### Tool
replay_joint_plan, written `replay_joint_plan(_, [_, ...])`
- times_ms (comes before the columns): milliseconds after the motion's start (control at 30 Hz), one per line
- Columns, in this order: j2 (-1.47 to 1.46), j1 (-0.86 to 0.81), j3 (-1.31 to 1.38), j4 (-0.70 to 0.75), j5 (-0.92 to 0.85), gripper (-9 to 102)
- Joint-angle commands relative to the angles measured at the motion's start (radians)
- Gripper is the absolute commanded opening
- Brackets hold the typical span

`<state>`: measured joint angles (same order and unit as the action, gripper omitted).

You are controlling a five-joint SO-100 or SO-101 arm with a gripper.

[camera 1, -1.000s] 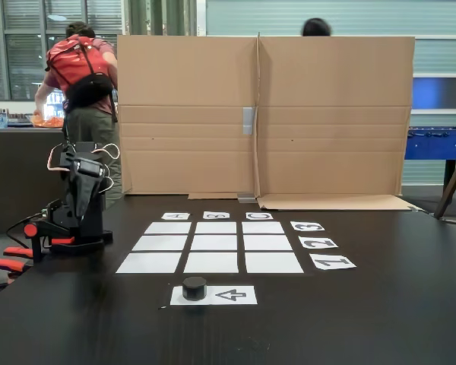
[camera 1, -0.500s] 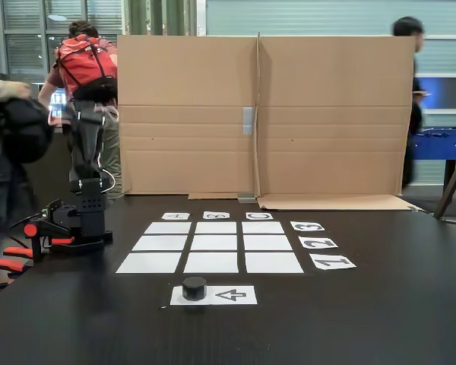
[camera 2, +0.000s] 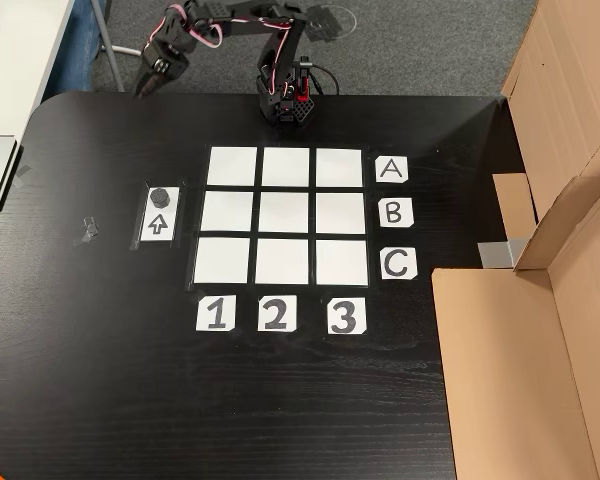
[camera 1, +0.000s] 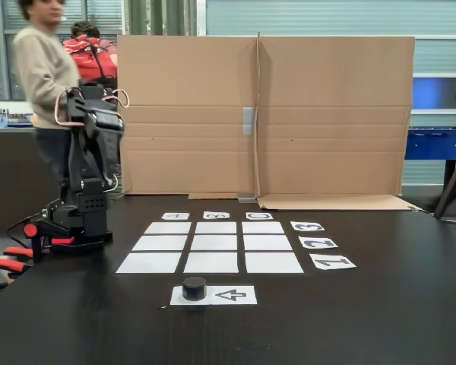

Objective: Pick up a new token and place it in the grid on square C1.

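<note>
The token (camera 2: 160,196) sits on the arrow sheet (camera 2: 158,220), at the end the arrow points to, just beside the grid (camera 2: 284,215) in the overhead-looking view. All nine squares lie bare, square C1 (camera 2: 222,260) included. The gripper (camera 2: 152,76) hangs past the table's edge, well apart from the token; I cannot tell how its fingers stand.

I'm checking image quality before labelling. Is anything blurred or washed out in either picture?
In the fixed view, the person walking behind the arm is motion-blurred, while the token and the grid are sharp. In the other view, lighting is even, the white squares are bright, and the number and letter labels read clearly.
</note>
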<state>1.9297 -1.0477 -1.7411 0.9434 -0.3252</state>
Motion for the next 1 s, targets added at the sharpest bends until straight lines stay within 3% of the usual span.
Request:
replay_joint_plan(0, [-0.054, 0.028, 0.060, -0.032, -0.038, 18])
replay_joint_plan(400, [-0.350, 0.094, 0.268, -0.034, -0.124, 24])
replay_joint_plan(633, [-0.379, 0.115, 0.255, -0.161, -0.149, 26])
replay_joint_plan(833, [-0.360, 0.147, 0.190, -0.189, -0.081, 28])
replay_joint_plan(967, [-0.339, 0.193, 0.138, -0.109, 0.002, 28])
